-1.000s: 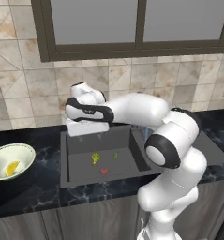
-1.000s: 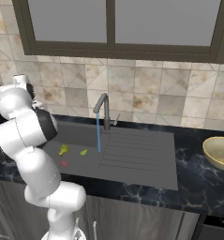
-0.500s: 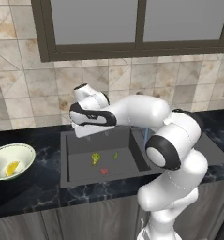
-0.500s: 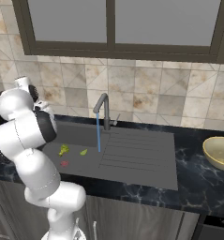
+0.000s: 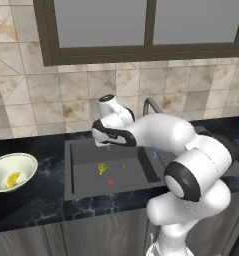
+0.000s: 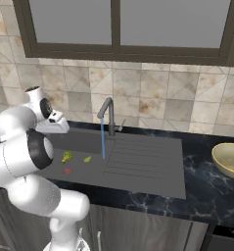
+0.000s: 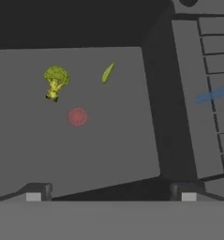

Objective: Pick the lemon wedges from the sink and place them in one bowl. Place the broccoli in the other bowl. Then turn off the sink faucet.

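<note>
At the near left of the dark marbled bench (image 5: 31,210) stands the wide cream-white bowl (image 5: 11,172), with one yellow lemon wedge (image 5: 12,180) lying inside it. Beyond the bench's front edge lies the sink (image 5: 86,180), a dark grey basin. On its floor, nearest, is the small red spot (image 7: 77,116). Just past it sits the broccoli (image 7: 55,80), a knobbly green floret with its stem pointing back toward the spot, and beside that, apart from it, a second lemon wedge (image 7: 107,72), a slim yellow-green sliver. Neither piece touches the other or the basin walls.

The gripper (image 5: 103,143) hangs above the back part of the basin, its jaws spread wide and holding nothing; the two dark fingertips (image 7: 33,194) stand far apart in the hand view.

Farther on, the sink faucet (image 6: 106,109) pours a thin blue stream (image 6: 103,139) down near the ribbed drainboard (image 6: 140,159); exactly where it lands is hard to judge. At the far right end of the bench rests the other bowl (image 6: 228,159).
</note>
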Motion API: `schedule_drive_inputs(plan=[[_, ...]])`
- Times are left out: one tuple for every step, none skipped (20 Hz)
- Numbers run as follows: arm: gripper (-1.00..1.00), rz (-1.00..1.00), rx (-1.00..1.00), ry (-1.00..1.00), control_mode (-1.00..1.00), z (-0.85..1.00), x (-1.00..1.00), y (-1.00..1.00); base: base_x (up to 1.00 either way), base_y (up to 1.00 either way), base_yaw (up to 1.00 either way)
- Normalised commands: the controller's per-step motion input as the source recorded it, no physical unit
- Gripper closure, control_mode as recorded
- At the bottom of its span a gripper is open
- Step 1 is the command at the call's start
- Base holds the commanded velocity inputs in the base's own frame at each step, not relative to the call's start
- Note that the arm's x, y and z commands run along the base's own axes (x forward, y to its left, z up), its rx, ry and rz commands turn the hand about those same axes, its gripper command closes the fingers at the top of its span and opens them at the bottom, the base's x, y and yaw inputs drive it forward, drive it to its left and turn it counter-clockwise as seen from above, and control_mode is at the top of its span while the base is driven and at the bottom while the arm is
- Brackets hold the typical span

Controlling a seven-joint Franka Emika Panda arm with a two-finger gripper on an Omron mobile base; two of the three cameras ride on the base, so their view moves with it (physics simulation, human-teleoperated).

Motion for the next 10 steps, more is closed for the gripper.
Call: schedule_drive_inputs(plan=[[-1.00, 0.00, 0.13, -0.08, -1.00, -0.13, 0.06, -0.37, 0.00, 0.00, 0.00], [-1.00, 0.00, 0.17, -0.05, -1.00, -0.11, 0.10, -0.31, 0.00, 0.00, 0.00], [-1.00, 0.00, 0.18, -0.05, -1.00, -0.13, 0.14, -0.26, 0.00, 0.00, 0.00], [-1.00, 0.00, 0.19, -0.06, -1.00, -0.14, 0.15, -0.24, 0.00, 0.00, 0.00], [-1.00, 0.00, 0.20, -0.06, -1.00, -0.16, 0.20, -0.21, 0.00, 0.00, 0.00], [-1.00, 0.00, 0.20, -0.05, -1.00, -0.17, 0.23, -0.19, 0.00, 0.00, 0.00], [-1.00, 0.00, 0.17, -0.02, -1.00, -0.18, 0.26, -0.14, 0.00, 0.00, 0.00], [-1.00, 0.00, 0.15, -0.01, -1.00, -0.17, 0.28, -0.10, 0.00, 0.00, 0.00], [-1.00, 0.00, 0.11, 0.00, -1.00, -0.16, 0.30, -0.04, 0.00, 0.00, 0.00], [-1.00, 0.00, 0.07, 0.00, -1.00, -0.13, 0.29, 0.00, 0.00, 0.00, 0.00]])
